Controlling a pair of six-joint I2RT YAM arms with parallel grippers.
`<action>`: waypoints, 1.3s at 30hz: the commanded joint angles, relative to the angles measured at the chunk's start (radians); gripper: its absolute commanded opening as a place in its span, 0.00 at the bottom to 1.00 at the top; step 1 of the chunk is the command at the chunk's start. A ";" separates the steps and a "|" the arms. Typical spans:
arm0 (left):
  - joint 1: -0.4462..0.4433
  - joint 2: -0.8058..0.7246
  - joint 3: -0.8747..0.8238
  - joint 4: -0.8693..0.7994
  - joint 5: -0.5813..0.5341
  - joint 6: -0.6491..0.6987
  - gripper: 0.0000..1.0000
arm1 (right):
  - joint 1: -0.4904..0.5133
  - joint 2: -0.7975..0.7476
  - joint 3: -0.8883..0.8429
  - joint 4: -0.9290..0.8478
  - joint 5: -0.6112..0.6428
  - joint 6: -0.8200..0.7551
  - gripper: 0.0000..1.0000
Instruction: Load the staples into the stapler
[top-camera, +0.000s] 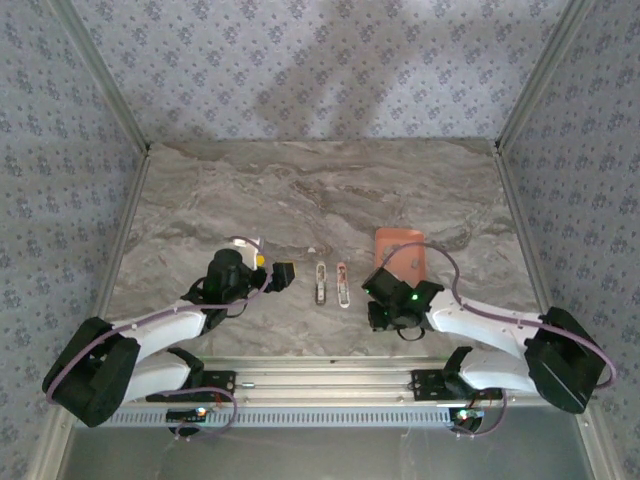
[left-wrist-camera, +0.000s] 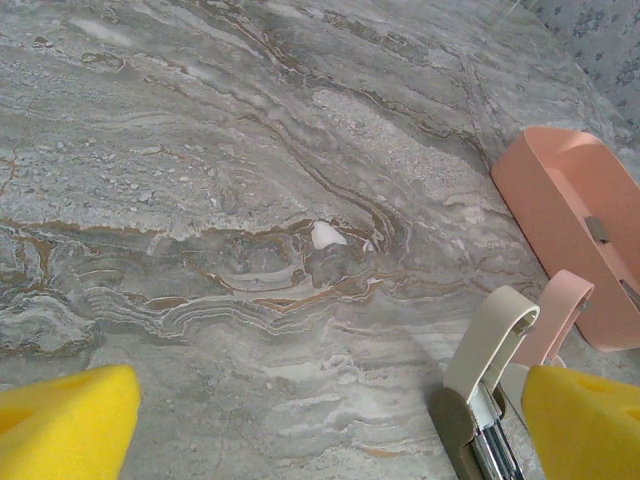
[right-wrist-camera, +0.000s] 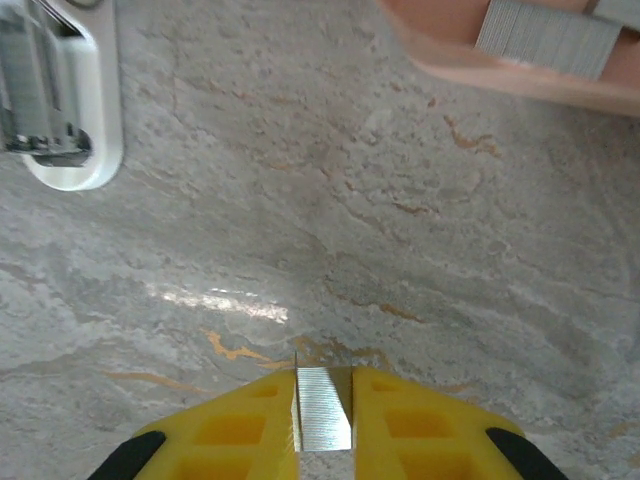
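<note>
Two staplers lie on the marble, a beige one beside a pink one (top-camera: 342, 285). In the left wrist view the beige stapler's arm (left-wrist-camera: 490, 345) shows a metal channel. My right gripper (right-wrist-camera: 323, 400) is shut on a short strip of grey staples (right-wrist-camera: 323, 412), above bare table between the pink stapler's white end (right-wrist-camera: 60, 110) and the salmon tray (right-wrist-camera: 470, 55). More staples (right-wrist-camera: 545, 38) lie in that tray. My left gripper (left-wrist-camera: 325, 430) stands open just left of the staplers with nothing between its yellow fingers (left-wrist-camera: 60, 425). From above, the left gripper (top-camera: 284, 272) and right gripper (top-camera: 385, 305) flank the staplers.
The salmon tray (top-camera: 400, 250) sits right of the staplers, close to my right wrist; its rim (left-wrist-camera: 520, 200) also appears in the left wrist view. Patterned walls enclose the marble table (top-camera: 320, 190) on three sides.
</note>
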 joint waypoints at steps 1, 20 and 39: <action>-0.006 -0.023 -0.008 0.005 -0.012 0.006 0.98 | 0.004 0.059 0.031 -0.015 -0.019 0.004 0.18; -0.007 -0.021 -0.013 0.002 -0.020 0.009 0.98 | -0.023 0.193 0.247 -0.297 -0.060 -0.108 0.33; -0.008 -0.026 -0.014 -0.013 -0.030 0.023 0.98 | -0.099 0.360 0.319 -0.326 -0.160 -0.107 0.31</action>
